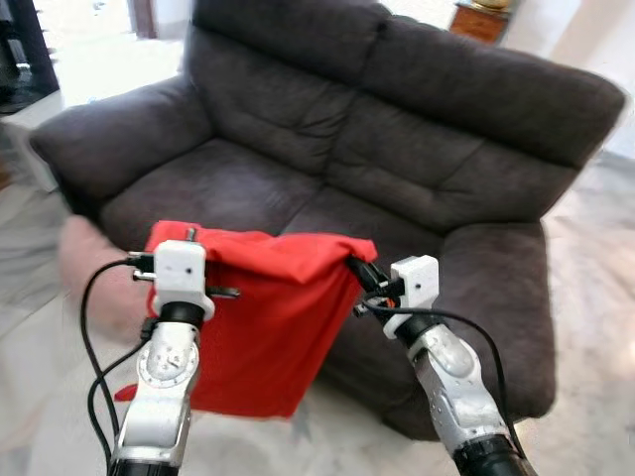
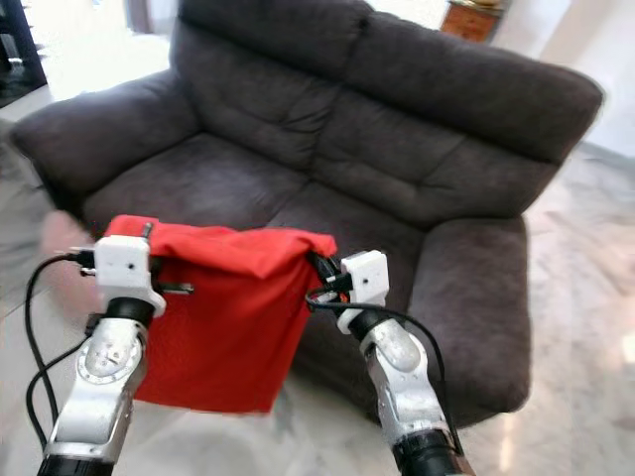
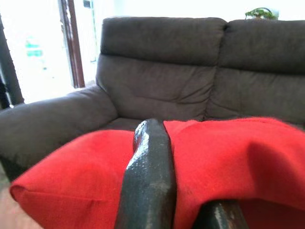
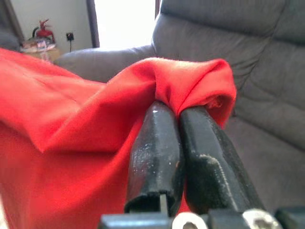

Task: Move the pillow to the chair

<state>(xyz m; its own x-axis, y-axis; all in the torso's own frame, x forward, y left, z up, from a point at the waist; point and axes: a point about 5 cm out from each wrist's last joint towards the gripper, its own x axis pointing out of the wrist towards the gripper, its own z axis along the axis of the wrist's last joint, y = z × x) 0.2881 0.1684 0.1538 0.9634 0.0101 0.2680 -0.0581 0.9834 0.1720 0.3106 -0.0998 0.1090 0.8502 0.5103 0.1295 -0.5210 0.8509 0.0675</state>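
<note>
The red pillow [image 1: 263,317] hangs in the air between the robot's two arms, in front of the dark brown sofa [image 1: 397,129]. It is not on the seat. Its top edge is stretched from one pincer to the other, and the rest droops down below them toward the pale floor [image 1: 595,297].

The right gripper [image 4: 183,114] holds the top corner of the pillow on the robot's right side. Its two black fingers [image 4: 157,152] are squeezed together, and a fold of red cloth is pinched at their tips. The cloth bunches up just past the tips and spreads away to one side of this pincer. The sofa's back cushion is beyond it.

The left gripper [image 1: 189,238] is at the other top corner. One black finger [image 3: 150,176] lies on top of the red cloth, and the other sits beneath it, so the pillow is caught between them. Past this pincer are the sofa's seat, back and one fat armrest [image 3: 52,124].
</note>
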